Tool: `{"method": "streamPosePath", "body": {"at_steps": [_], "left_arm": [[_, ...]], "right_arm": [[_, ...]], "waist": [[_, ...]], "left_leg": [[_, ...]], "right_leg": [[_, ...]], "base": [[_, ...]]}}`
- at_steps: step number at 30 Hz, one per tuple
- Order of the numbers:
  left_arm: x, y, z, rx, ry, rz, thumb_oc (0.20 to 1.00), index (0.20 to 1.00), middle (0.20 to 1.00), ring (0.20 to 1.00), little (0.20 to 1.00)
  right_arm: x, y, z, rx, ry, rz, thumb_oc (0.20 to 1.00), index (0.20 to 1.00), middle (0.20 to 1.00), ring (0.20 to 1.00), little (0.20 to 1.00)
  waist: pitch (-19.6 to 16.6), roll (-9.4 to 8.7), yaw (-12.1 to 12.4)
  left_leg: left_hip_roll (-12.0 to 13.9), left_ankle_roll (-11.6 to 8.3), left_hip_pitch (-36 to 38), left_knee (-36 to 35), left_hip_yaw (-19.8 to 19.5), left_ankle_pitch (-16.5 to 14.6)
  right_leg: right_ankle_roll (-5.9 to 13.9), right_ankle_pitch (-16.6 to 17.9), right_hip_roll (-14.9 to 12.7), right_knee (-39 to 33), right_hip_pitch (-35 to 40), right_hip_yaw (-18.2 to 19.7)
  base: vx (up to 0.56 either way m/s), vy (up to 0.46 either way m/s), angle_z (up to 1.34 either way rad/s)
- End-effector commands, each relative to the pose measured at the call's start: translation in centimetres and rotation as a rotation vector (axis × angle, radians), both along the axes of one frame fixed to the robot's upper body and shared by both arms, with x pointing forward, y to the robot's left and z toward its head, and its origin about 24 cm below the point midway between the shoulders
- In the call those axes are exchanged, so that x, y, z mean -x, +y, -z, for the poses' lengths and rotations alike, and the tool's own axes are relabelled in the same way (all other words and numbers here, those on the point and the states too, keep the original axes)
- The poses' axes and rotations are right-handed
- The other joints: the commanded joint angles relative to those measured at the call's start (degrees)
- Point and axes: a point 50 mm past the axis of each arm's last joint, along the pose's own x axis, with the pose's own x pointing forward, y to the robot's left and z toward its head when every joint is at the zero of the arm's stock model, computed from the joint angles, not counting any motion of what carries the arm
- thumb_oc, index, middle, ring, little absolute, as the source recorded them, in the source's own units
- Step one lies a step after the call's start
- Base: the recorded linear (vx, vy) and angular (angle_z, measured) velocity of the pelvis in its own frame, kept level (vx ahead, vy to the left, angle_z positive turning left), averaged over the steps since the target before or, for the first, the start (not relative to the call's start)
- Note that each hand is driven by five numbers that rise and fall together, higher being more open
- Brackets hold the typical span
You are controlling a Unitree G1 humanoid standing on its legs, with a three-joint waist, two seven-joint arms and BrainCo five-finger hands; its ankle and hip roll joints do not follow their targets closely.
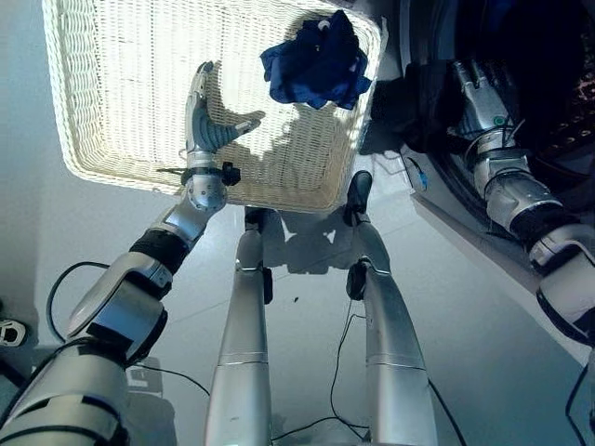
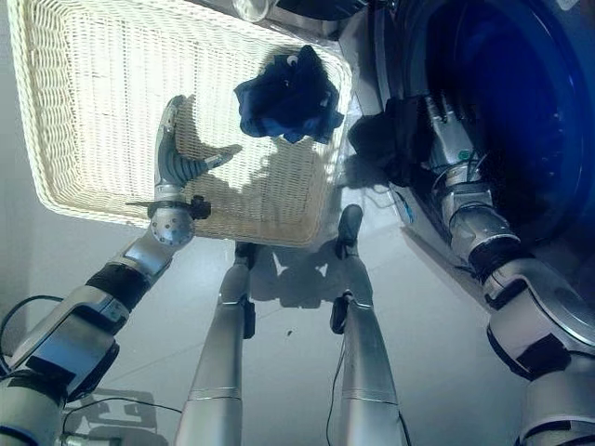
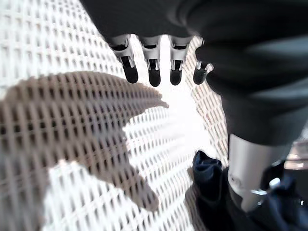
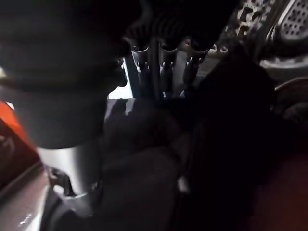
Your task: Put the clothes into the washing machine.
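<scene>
Two garments are what I see: a crumpled dark blue cloth (image 1: 317, 61) lying in the far right corner of the white woven wicker basket (image 1: 112, 139), and a black garment (image 2: 395, 137) at the rim of the washing machine's round dark opening (image 2: 502, 102). My left hand (image 1: 206, 125) hovers inside the basket, fingers (image 3: 154, 72) straight and spread with the thumb held apart, holding nothing, well left of the blue cloth. My right hand (image 2: 446, 139) sits at the drum's edge against the black garment; its wrist view shows fingers (image 4: 163, 62) pushed into the dark fabric, but they are spread open and do not clamp it.
</scene>
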Motion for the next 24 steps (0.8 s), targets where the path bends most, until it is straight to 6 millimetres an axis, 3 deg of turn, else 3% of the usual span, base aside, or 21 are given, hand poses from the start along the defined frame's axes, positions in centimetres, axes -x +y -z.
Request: {"method": "streamPosePath", "body": {"at_steps": [1, 11, 23, 24], "left_arm": [[0.4, -1.0, -0.4, 0.084, -0.059, 0.063, 1.0, 1.0, 1.0, 1.0, 1.0], [0.4, -1.7, -0.4, 0.104, -0.064, 0.082, 1.0, 1.0, 1.0, 1.0, 1.0], [0.6, -1.9, 0.1, 0.111, -0.062, 0.089, 1.0, 1.0, 1.0, 1.0, 1.0], [0.6, -2.1, 0.3, 0.113, -0.063, 0.089, 1.0, 1.0, 1.0, 1.0, 1.0]], "right_arm": [[0.5, -1.4, -1.9, 0.063, -0.062, 0.097, 1.0, 1.0, 1.0, 1.0, 1.0], [0.4, -1.5, -3.5, 0.128, -0.062, 0.179, 1.0, 1.0, 1.0, 1.0, 1.0], [-0.5, 0.1, -2.0, 0.239, 0.075, 0.12, 1.0, 1.0, 1.0, 1.0, 1.0], [-0.6, 0.1, -1.0, 0.257, 0.115, 0.124, 0.752, 0.752, 0.752, 0.752, 0.752]], "waist": [[-1.05, 4.69, 0.66], [-1.05, 6.18, 1.4], [-1.05, 6.07, 1.48], [-1.05, 6.13, 1.48]], "left_leg": [[-7.55, 5.74, 0.33, -4.71, 3.16, 3.47], [-7.97, 5.88, -0.54, -5.62, 3.08, 4.45], [-8.04, 6.01, -0.46, -5.74, 3.32, 4.86], [-8.03, 6.03, -0.48, -5.78, 3.36, 5.02]], "right_leg": [[4.27, -2.84, 4.31, 5.3, -0.41, -5.1], [4.0, -2.45, 4.25, 4.94, -1.62, -5.0], [3.71, -2.45, 4.42, 4.89, -1.45, -5.14], [3.65, -2.42, 4.41, 5.01, -1.53, -5.13]], "base": [[0.0, 0.032, 0.02], [0.01, 0.031, 0.05], [0.0, 0.003, 0.0], [0.0, 0.0, 0.0]]}}
